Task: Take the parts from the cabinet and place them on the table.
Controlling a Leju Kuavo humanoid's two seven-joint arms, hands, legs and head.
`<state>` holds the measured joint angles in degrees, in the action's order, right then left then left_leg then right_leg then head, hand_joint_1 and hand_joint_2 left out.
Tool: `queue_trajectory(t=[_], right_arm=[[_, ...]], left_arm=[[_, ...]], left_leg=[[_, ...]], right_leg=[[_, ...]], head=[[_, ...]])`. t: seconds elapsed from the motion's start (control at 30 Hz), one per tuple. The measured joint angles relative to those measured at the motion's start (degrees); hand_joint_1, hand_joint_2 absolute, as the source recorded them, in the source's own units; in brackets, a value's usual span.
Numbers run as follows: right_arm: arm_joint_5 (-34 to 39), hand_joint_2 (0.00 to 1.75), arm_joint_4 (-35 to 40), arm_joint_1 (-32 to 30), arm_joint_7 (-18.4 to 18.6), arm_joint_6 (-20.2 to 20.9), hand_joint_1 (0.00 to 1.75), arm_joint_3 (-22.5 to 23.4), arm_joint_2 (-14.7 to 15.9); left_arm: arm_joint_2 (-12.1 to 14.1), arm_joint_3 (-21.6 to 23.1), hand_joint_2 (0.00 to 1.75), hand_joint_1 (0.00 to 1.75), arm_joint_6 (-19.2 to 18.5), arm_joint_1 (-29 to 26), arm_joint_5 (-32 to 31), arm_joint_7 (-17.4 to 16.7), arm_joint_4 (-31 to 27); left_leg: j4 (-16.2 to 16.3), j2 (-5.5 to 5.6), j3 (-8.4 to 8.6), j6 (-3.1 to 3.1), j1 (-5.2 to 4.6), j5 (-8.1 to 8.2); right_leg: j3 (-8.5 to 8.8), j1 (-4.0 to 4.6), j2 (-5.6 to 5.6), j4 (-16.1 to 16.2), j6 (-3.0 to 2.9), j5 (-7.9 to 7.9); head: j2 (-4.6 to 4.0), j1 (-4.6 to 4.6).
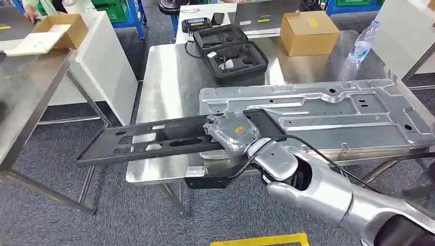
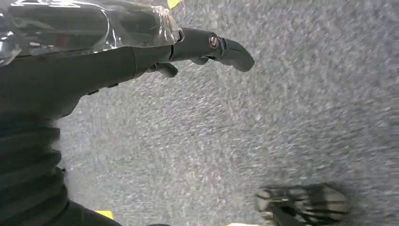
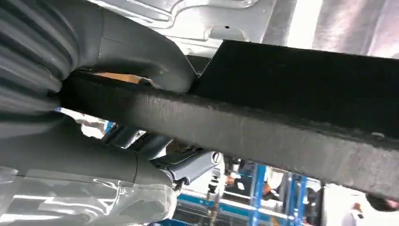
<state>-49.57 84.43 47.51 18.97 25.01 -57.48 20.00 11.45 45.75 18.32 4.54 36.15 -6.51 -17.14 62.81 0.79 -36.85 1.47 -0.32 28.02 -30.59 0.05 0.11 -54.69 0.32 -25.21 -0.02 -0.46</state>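
Observation:
A long flat black part with cut-out slots is held by my right hand near its right end. Its left end juts past the near left edge of the steel table. Its right end overlaps a large silver cast metal plate lying on the table. In the right wrist view my thumb lies over the black part's edge and my fingers reach under it. My left hand hangs over grey carpet, fingers loosely extended, holding nothing.
Farther back on the table are an open black tool case, a cardboard box and a water bottle. A second steel table with a cardboard box stands on the left. Grey carpet lies between them.

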Motion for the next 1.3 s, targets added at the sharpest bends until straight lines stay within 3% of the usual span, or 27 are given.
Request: queue_trajectory(t=[0.03, 0.07, 0.1, 0.2, 0.27, 0.37, 0.4, 0.43, 0.47, 0.53, 0.57, 0.6, 0.63, 0.7, 0.77, 0.87, 0.9, 0.93, 0.97, 1.0, 1.07, 1.1, 1.13, 1.17, 1.23, 1.27, 1.3], right_arm=[[-0.2, 1.75, 0.1, 0.1, 0.0, 0.1, 1.75, -0.3, -0.2], [-0.2, 1.75, 0.2, 0.2, -0.1, 0.2, 1.75, -0.7, -0.3], [-0.2, 1.75, 0.2, 0.3, -0.1, 0.3, 1.75, -1.0, -0.6], [-0.2, 1.75, 0.5, 0.5, -0.1, 0.7, 1.75, -1.7, -0.5], [-0.2, 1.75, 0.6, 0.7, -0.1, 0.7, 1.75, -1.9, -0.5], [-0.2, 1.75, 0.7, 0.9, 0.0, 1.2, 1.75, -2.5, -0.5], [-0.1, 1.75, 0.7, 0.7, 0.1, 1.3, 1.75, -2.8, -0.4], [0.2, 1.75, 0.7, 0.5, 0.2, 1.3, 1.75, -3.0, -0.3], [0.2, 1.75, 0.7, 0.4, 0.5, 1.4, 1.75, -3.1, -0.2], [0.2, 1.75, 0.7, 0.5, 1.4, 1.4, 1.75, -3.1, 0.0], [0.2, 1.75, 0.6, 0.5, 1.9, 1.5, 1.75, -3.2, 0.2], [0.3, 1.75, 0.6, 0.5, 2.3, 1.7, 1.75, -3.3, 0.4], [0.4, 1.75, 0.7, 0.4, 2.7, 1.9, 1.75, -3.2, 0.4], [0.7, 1.75, 0.7, 0.3, 3.5, 2.1, 1.75, -3.1, 0.8], [1.4, 1.75, 0.7, 0.3, 4.2, 2.5, 1.75, -2.8, 1.4], [2.4, 1.75, 0.5, 0.1, 5.0, 3.3, 1.75, -2.4, 2.1], [3.0, 1.75, 0.4, -0.3, 5.2, 3.6, 1.75, -2.4, 2.5], [3.4, 1.75, 0.3, -0.7, 5.4, 3.8, 1.75, -2.4, 3.0], [3.8, 1.75, 0.1, -1.1, 5.5, 4.0, 1.75, -2.3, 3.4], [4.1, 1.75, 0.1, -1.1, 5.7, 4.2, 1.75, -2.3, 3.8], [4.6, 1.75, 0.1, -1.2, 5.9, 4.2, 1.75, -2.0, 4.4], [4.8, 1.75, 0.0, -1.2, 6.0, 4.2, 1.75, -2.0, 4.7], [5.2, 1.75, 0.0, -1.3, 6.1, 4.2, 1.75, -1.9, 5.2], [5.3, 1.75, -0.1, -1.7, 6.1, 4.3, 1.75, -1.9, 5.4], [5.8, 1.75, -0.1, -1.9, 6.1, 4.3, 1.75, -1.9, 6.0], [5.9, 1.75, -0.1, -2.1, 6.1, 4.2, 1.75, -1.7, 6.5], [5.9, 1.75, -0.1, -2.0, 6.1, 4.2, 1.75, -1.5, 6.6]], left_arm=[[0.1, 0.0, 1.75, 0.0, 0.0, 0.0, 0.0, -0.1, 0.0], [0.4, 0.0, 1.75, 0.0, 0.0, -0.2, 0.0, -0.2, 0.0], [0.5, 0.0, 1.75, 0.0, -0.1, 0.0, 0.0, -0.2, 0.0], [0.8, 0.0, 1.75, 0.0, -0.1, 0.0, 0.0, -0.3, 0.0], [0.9, 0.0, 1.75, 0.0, -0.1, 0.1, 0.0, -0.3, 0.0], [0.7, 0.0, 1.75, 0.0, -0.1, 0.1, 0.0, -0.3, -0.1], [0.6, 0.0, 1.75, 0.0, -0.1, 0.1, 0.0, -0.3, -0.1], [0.5, 0.0, 1.75, 0.0, -0.2, 0.0, 0.0, -0.3, -0.1], [0.5, 0.0, 1.75, 0.0, -0.1, -0.1, 0.0, -0.3, -0.1], [0.5, 0.0, 1.75, 0.0, -0.1, -0.1, 0.0, -0.3, -0.1], [0.6, 0.0, 1.75, 0.0, -0.1, -0.1, 0.0, -0.3, -0.1], [0.6, 0.0, 1.75, 0.0, -0.1, 0.0, 0.0, -0.3, -0.1], [0.6, 0.0, 1.75, 0.0, -0.1, 0.1, 0.0, -0.3, -0.2], [0.6, 0.0, 1.75, 0.0, -0.1, 0.0, 0.0, -0.3, -0.2], [0.7, 0.0, 1.75, 0.0, -0.1, 0.0, 0.0, -0.3, -0.2], [0.7, 0.0, 1.75, 0.0, 0.1, 0.0, -0.1, -0.3, -0.3], [0.7, 0.0, 1.75, 0.0, 0.0, -0.1, -0.1, -0.3, -0.3], [0.6, 0.0, 1.75, 0.0, 0.0, -0.2, -0.1, -0.3, -0.3], [0.6, 0.0, 1.75, 0.0, 0.1, -0.3, -0.2, -0.3, -0.3], [0.6, 0.0, 1.75, 0.0, 0.1, -0.3, -0.2, -0.3, -0.3], [0.7, 0.0, 1.75, 0.0, 0.1, -0.3, -0.3, -0.4, -0.3], [0.8, 0.0, 1.75, 0.0, 0.1, -0.3, -0.3, -0.5, -0.4], [0.8, 0.0, 1.75, 0.0, 0.1, -0.2, -0.4, -0.5, -0.5], [0.8, 0.0, 1.75, 0.0, 0.1, -0.2, -0.4, -0.6, -0.5], [0.9, 0.0, 1.75, 0.0, 0.1, -0.5, -0.5, -0.7, -0.5], [0.9, 0.0, 1.75, 0.0, 0.1, -0.5, -0.6, -0.7, -0.5], [0.9, 0.0, 1.75, 0.0, 0.1, -0.4, -0.7, -0.7, -0.5]], left_leg=[[-5.9, -0.18, 1.9, 1.13, -0.45, -4.61], [-8.6, -0.07, 2.54, 2.12, -1.17, -7.27], [-8.6, 0.06, 2.6, 2.25, -1.39, -5.49], [-10.1, -0.01, 3.96, 2.83, -1.36, -6.1], [-10.6, -0.07, 5.91, 2.95, -0.82, -6.13], [-10.5, -0.12, 6.54, 3.05, -0.64, -5.34], [-10.4, -0.1, 6.75, 2.93, -0.48, -5.0], [-10.4, -0.06, 7.11, 2.69, -0.29, -4.64], [-10.4, 0.0, 7.7, 2.38, -0.04, -4.14], [-10.1, 0.1, 9.04, 1.62, 0.45, -2.97], [-10.0, 0.12, 9.1, 1.11, 0.32, -2.4], [-9.8, 0.19, 9.15, 0.8, 0.29, -2.06], [-9.9, 0.15, 8.91, 0.48, 0.24, -1.81], [-9.6, 0.18, 9.45, 0.05, 0.29, -1.73], [-6.7, -0.13, 8.16, -0.32, 0.58, -0.83], [7.4, -0.26, -0.43, -1.12, 0.7, 3.99], [10.2, -0.26, -2.7, -1.14, 0.7, 4.79], [10.1, -0.27, -3.58, -1.09, 0.7, 4.01], [7.3, -0.27, -3.14, -0.87, 0.68, 1.68], [2.2, -0.27, -1.59, -0.53, 0.59, -1.7], [-8.3, -0.31, 1.77, 0.95, -0.06, -8.12], [-8.3, -0.46, 2.07, 1.32, -0.42, -6.06], [-8.5, -0.34, 2.57, 1.43, -0.56, -5.39], [-8.7, -0.4, 2.64, 1.27, -0.62, -6.51], [-9.4, -0.43, 3.46, 1.53, -0.29, -6.54], [-9.7, -0.51, 4.04, 1.63, -0.16, -6.57], [-9.8, -0.6, 4.38, 2.17, 0.0, -6.23]], right_leg=[[0.72, -0.01, -0.04, 0.2, -0.03, -0.55], [1.26, 0.08, -0.03, 0.0, 0.17, -0.9], [1.17, -0.04, 0.29, 0.3, 0.55, -1.21], [1.75, -0.14, 0.27, -0.7, 1.5, -0.7], [0.97, -0.06, 0.24, -3.2, 2.05, -2.7], [-7.23, -0.33, 0.22, -16.1, 2.71, -8.06], [-9.29, -0.48, 0.22, -18.3, 3.02, -8.34], [-9.84, -0.63, 0.21, -17.6, 3.26, -7.17], [-8.98, -0.84, 0.2, -14.1, 3.46, -4.36], [-4.84, -1.32, 0.2, -3.3, 3.83, 2.66], [-3.78, -1.51, 0.26, -0.2, 4.12, 3.75], [-3.9, -1.28, 0.29, 0.0, 3.16, 1.34], [-3.87, -1.15, 0.33, -0.1, 2.49, 2.64], [-3.56, -1.09, 0.35, 0.0, 1.57, 2.32], [-2.76, -1.29, 0.33, 0.0, 0.91, 2.02], [-2.27, -1.12, 0.36, 0.0, 0.38, 1.18], [-1.88, -1.0, 0.39, 0.0, 0.36, 0.81], [-1.4, -0.88, 0.42, 0.0, 0.35, 0.43], [-0.78, -0.73, 0.43, 0.0, 0.37, 0.01], [-0.11, -0.57, 0.43, 0.0, 0.39, -0.42], [1.0, -0.49, 0.41, 0.2, 0.46, -1.27], [1.2, -0.18, 0.44, 0.3, 0.71, -1.44], [0.95, -0.44, 0.7, 0.3, 1.04, -1.7], [1.14, -0.47, 0.66, 0.3, 1.35, -1.98], [1.53, -0.23, 0.66, 0.5, 2.1, -2.51], [1.34, -0.52, 0.48, -0.9, 2.2, -3.08], [-0.27, -0.46, 0.48, -4.2, 2.29, -4.63]], head=[[0.0, 0.0], [0.0, 0.11], [0.0, 0.02], [0.0, 0.02], [0.0, 0.11], [0.0, 0.28], [0.0, 0.24], [0.0, 0.26], [0.0, 0.26], [0.0, 0.28], [0.0, 0.33], [0.0, 0.35], [0.0, 0.31], [0.0, 0.28], [0.0, 0.2], [0.0, 0.11], [0.0, 0.09], [0.0, 0.09], [0.0, 0.09], [0.0, 0.09], [0.0, 0.11], [0.0, 0.17], [0.02, 0.07], [0.0, 0.07], [0.0, 0.09], [0.0, 0.09], [0.02, 0.18]])
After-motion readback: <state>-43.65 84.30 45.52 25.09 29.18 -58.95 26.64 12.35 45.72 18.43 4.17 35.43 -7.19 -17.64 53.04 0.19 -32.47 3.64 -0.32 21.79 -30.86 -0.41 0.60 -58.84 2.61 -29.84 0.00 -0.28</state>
